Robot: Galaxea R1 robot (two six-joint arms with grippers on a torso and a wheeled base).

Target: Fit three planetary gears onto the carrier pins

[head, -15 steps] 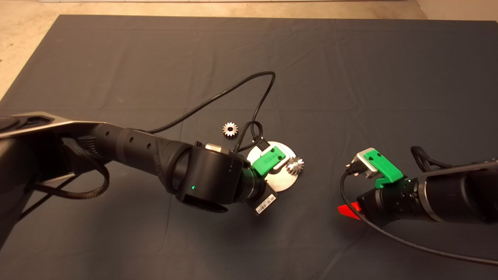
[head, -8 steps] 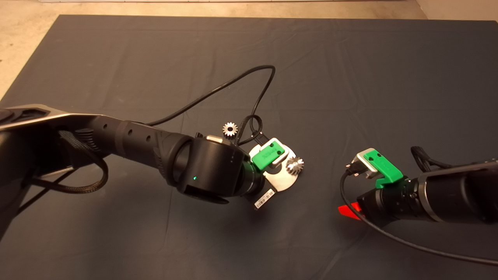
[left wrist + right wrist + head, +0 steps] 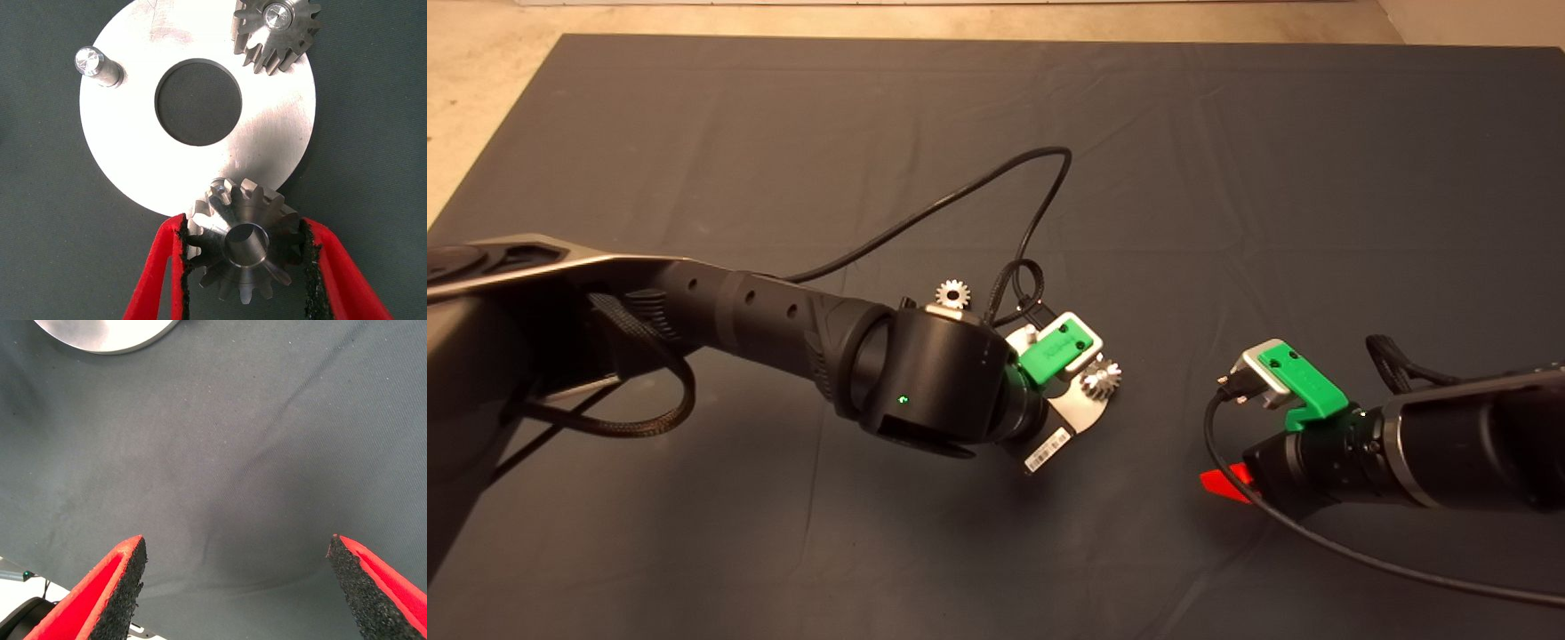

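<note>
The flat silver disc [image 3: 267, 133] lies on the mat and carries the carrier pins. One pin [image 3: 90, 61] stands bare. A planetary gear [image 3: 275, 30] sits on another pin and also shows in the head view [image 3: 1101, 380]. My left gripper [image 3: 243, 233] is shut on a second gear [image 3: 243, 243], held tilted at the disc's near rim. A small pin tip [image 3: 219, 191] shows beside that gear's teeth, off its bore. A third gear [image 3: 952, 293] lies loose on the mat behind the left wrist. My right gripper [image 3: 237, 547] hangs open over bare mat, right of the disc.
A black cable [image 3: 996, 204] loops from the left wrist across the mat behind the disc. Another cable [image 3: 1360, 556] trails from the right wrist toward the front right. The dark mat [image 3: 1227, 178] stretches wide on all sides, with pale floor [image 3: 480, 89] beyond its far left corner.
My left arm has shifted to the right over the disc with the gear in its fingers, covering more of the disc in the head view. The right arm has stayed still.
</note>
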